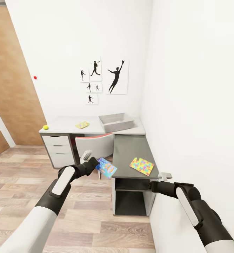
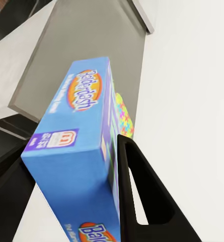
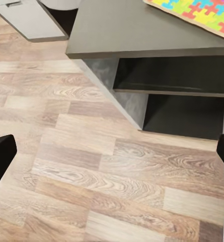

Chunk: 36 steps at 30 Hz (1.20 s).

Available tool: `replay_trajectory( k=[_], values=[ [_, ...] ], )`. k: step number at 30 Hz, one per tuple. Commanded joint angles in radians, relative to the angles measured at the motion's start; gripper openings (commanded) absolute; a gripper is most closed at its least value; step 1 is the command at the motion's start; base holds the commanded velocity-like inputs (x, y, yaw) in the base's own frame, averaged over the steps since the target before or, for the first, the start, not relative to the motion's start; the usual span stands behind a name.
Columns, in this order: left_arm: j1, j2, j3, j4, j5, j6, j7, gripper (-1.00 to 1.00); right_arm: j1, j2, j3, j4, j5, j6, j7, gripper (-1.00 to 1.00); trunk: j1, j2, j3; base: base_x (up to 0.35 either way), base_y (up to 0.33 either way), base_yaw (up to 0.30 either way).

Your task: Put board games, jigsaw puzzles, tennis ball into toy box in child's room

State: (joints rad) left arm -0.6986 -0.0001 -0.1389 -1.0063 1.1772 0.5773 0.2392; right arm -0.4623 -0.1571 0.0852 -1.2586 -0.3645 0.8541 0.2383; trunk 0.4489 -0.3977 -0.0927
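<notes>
Left gripper (image 1: 95, 164) clamps a blue board game (image 1: 106, 167), long axis running toward the desk (image 1: 125, 154); right gripper (image 1: 165, 176) spread wide, empty.

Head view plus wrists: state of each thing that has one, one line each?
Left gripper: shut on board game, held clear of the table.
Right gripper: open, empty.
Toy box: open-topped, upright on table; contents cannot be told.
Near puzzle: flat on the dark desk section.
Far puzzle: flat on the pale top.
Tennis ball: resting at the table's left end.
Drawers: closed.
</notes>
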Motion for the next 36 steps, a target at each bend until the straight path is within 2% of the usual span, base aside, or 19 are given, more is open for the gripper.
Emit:
replay_trajectory(
  k=[1,10,27,36],
  values=[
    [-0.001,0.000,0.000,-0.001,0.012,0.001,0.009,-1.00,-0.001,-0.001,0.001,-0.001,0.006,0.003,0.006,1.00,0.001,-0.002,-0.002,0.246,0.000,0.000],
    [-0.001,-0.001,-0.002,-0.002,0.012,0.001,0.009,-1.00,-0.001,-0.001,0.001,-0.001,0.006,0.003,0.006,1.00,0.001,-0.002,-0.002,0.105,0.000,0.000],
    [-0.002,-0.001,-0.001,-0.002,0.013,0.001,0.009,-1.00,-0.001,-0.001,0.007,-0.001,0.006,0.003,0.006,1.00,0.001,-0.002,-0.002,0.016,0.001,0.000],
    [-0.002,-0.001,-0.002,-0.002,0.013,0.001,0.009,-1.00,-0.001,-0.001,0.013,-0.001,0.006,0.003,0.006,1.00,0.001,-0.002,-0.002,0.118,0.086,0.000]
  ],
)
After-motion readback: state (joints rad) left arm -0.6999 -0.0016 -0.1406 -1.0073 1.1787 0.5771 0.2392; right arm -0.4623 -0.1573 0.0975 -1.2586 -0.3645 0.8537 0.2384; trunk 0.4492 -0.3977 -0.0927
